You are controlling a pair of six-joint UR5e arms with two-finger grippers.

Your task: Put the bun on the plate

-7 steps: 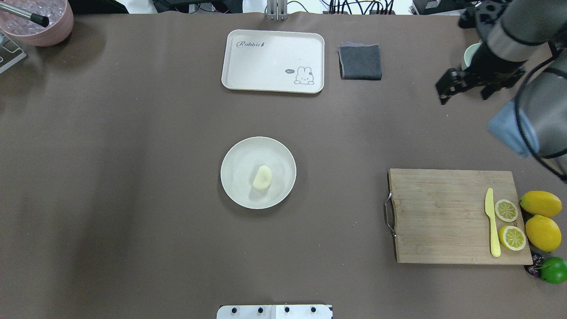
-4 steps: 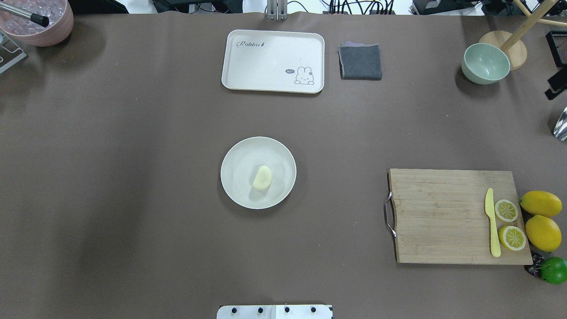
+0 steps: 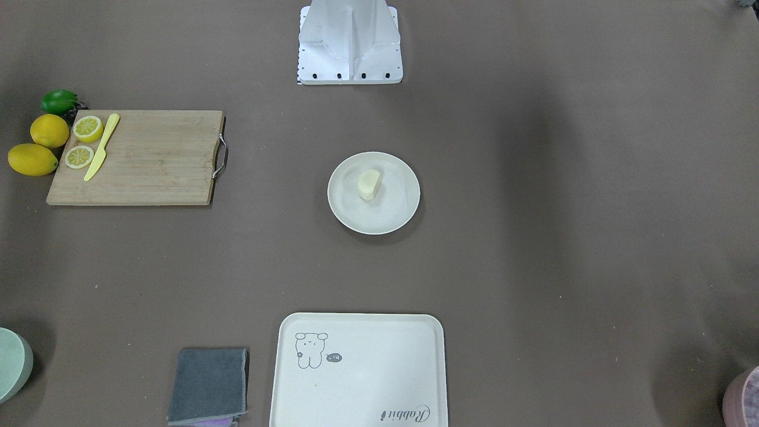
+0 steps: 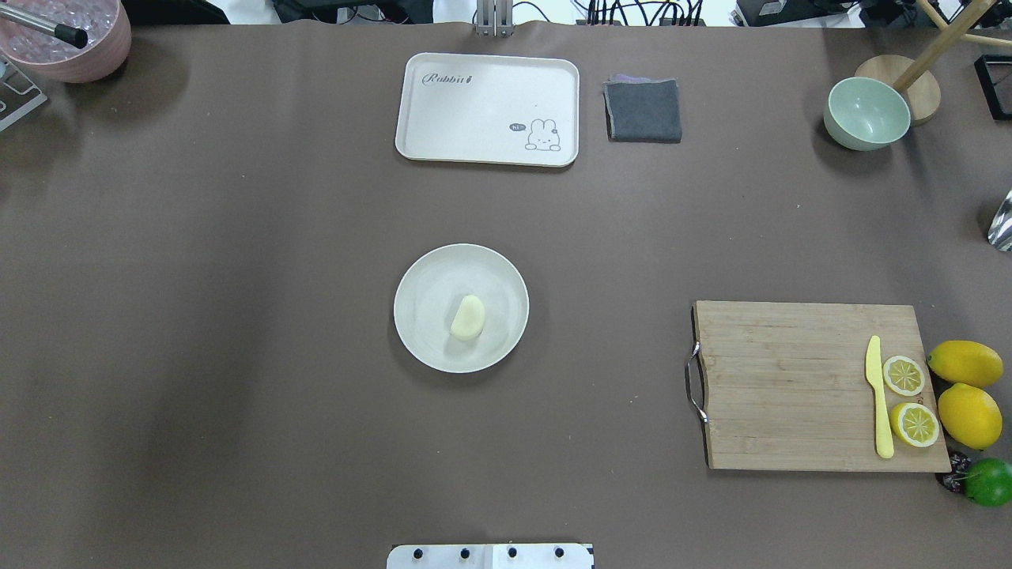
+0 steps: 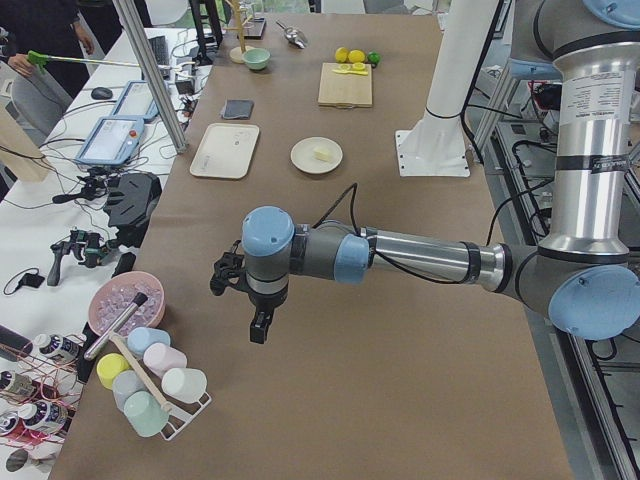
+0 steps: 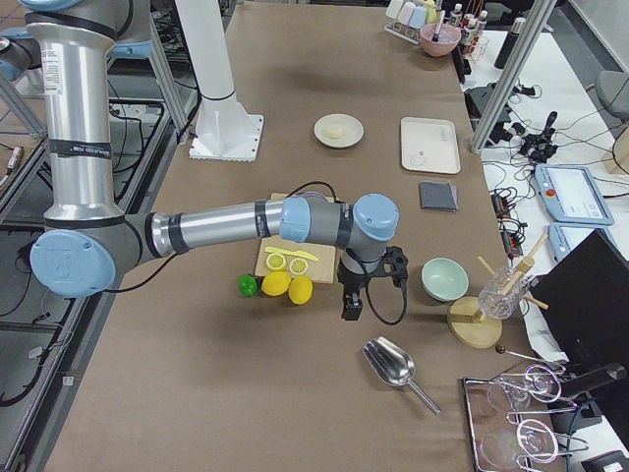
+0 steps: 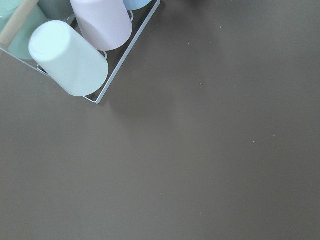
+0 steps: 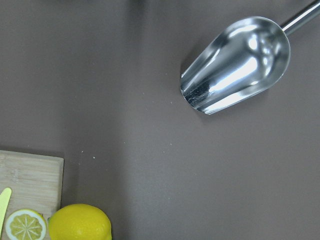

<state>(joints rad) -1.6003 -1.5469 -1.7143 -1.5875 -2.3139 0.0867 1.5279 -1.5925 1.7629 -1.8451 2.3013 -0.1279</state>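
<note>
The bun (image 4: 467,318) lies on the round off-white plate (image 4: 419,284) at the middle of the table, a little right of the plate's centre. It also shows as the bun (image 3: 369,184) on the plate (image 3: 391,213) in the front-facing view. No gripper is near it. My left gripper (image 5: 250,318) hangs above the bare table far off at the left end, near the cup rack. My right gripper (image 6: 356,300) hangs at the right end beside the lemons. Both show only in the side views, so I cannot tell whether they are open or shut.
A cream tray (image 4: 486,108) and a grey cloth (image 4: 643,111) lie at the far side. A wooden cutting board (image 4: 791,387) with a yellow knife and lemon slices sits at the right, lemons (image 4: 968,415) beside it. A green bowl (image 4: 866,114), a metal scoop (image 8: 235,62) and a cup rack (image 7: 70,55) stand at the table's ends.
My right arm, which stood over the green bowl at the far right, has pulled out of the overhead view. The bun and plate have not moved.
</note>
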